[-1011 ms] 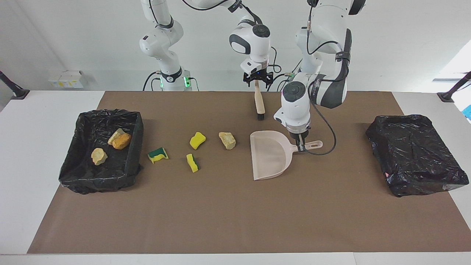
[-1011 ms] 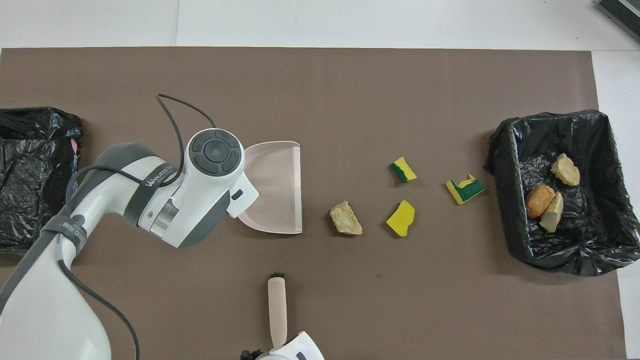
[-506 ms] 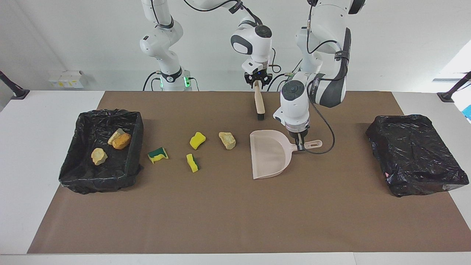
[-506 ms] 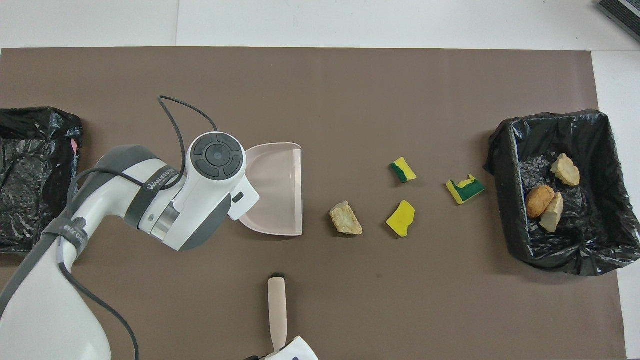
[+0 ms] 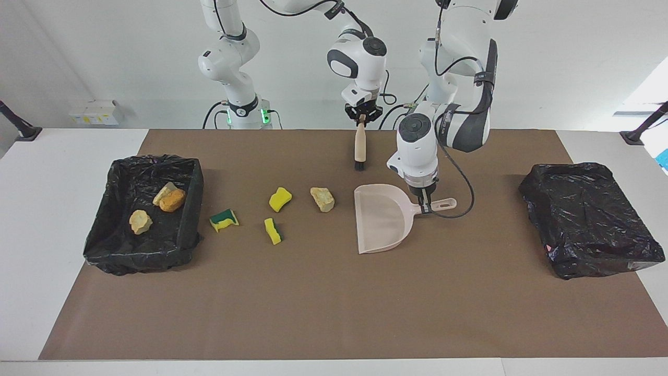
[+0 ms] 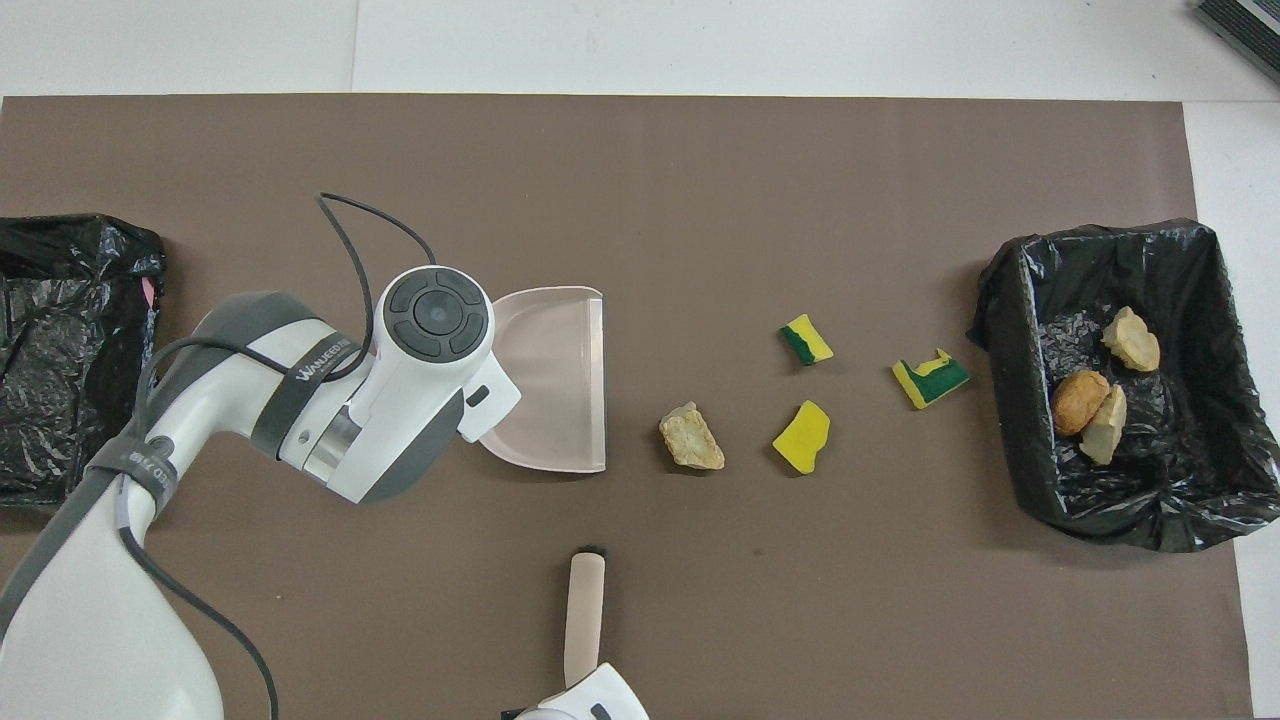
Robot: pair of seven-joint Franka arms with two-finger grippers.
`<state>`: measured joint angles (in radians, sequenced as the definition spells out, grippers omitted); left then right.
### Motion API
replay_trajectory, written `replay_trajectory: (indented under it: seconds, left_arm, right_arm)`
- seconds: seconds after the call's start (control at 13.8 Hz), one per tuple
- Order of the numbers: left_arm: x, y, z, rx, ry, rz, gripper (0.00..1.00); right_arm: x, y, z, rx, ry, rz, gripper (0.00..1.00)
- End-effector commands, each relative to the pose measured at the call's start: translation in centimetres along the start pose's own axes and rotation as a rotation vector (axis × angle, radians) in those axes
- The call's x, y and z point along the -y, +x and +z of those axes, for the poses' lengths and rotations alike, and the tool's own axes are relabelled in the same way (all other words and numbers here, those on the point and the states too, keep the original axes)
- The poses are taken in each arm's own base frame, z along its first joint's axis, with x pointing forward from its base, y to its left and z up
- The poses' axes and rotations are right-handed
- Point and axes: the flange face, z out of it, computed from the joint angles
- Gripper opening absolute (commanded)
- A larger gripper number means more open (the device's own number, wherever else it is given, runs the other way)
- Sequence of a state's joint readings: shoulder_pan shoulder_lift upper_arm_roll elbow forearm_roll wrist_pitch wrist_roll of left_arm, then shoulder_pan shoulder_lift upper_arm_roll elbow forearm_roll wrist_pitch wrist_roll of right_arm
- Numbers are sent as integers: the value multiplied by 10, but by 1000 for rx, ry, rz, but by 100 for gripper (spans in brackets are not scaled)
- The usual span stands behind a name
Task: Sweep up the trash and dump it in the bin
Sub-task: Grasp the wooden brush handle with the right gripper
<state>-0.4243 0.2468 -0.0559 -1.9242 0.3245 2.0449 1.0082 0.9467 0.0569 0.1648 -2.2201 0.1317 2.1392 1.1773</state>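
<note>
My right gripper point(image 5: 360, 116) is shut on the top of the beige brush point(image 5: 359, 146) point(image 6: 583, 618), whose bristles point down at the mat. My left gripper point(image 5: 426, 204) is shut on the handle of the beige dustpan point(image 5: 382, 219) point(image 6: 553, 380), which rests flat on the mat with its mouth toward the trash. Beside that mouth lies a beige lump point(image 5: 322, 199) point(image 6: 691, 437). Three yellow-green sponge bits point(image 5: 280, 199) point(image 5: 273, 231) point(image 5: 224, 219) lie between the lump and the bin point(image 5: 191, 209) point(image 6: 1000, 400). In the bin are two beige lumps point(image 5: 140, 221) point(image 5: 164, 191) and an orange one point(image 5: 173, 201).
A second box wrapped in black bag point(image 5: 587, 224) stands at the left arm's end of the brown mat point(image 5: 334, 303). The left arm's cable point(image 5: 464, 188) loops over the dustpan handle.
The right gripper closed on the brush handle, and the brush swung a little toward the right arm's end. The left gripper and dustpan crept slightly nearer to the robots.
</note>
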Motion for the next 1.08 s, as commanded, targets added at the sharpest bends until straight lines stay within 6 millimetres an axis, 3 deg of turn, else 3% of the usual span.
replay_trajectory:
  seconds: [0.0, 0.22, 0.36, 0.79, 1.01]
  left_arm:
    - [-14, 3, 0, 18, 9, 14, 0]
    - [-14, 2, -1, 22, 13, 17, 0]
    - [-14, 2, 0, 25, 14, 17, 0]
    - [-31, 18, -9, 49, 1, 21, 0]
    - [-47, 23, -6, 57, -5, -36, 0]
  right_arm:
    - [-17, 25, -38, -13, -61, 39, 0]
    - [-60, 60, -62, 6, -133, 110, 0]
    - [-83, 79, -60, -37, -249, 44, 0]
    - [-156, 159, -55, -121, -477, 31, 0]
    - [-198, 222, -46, -137, -493, -28, 0]
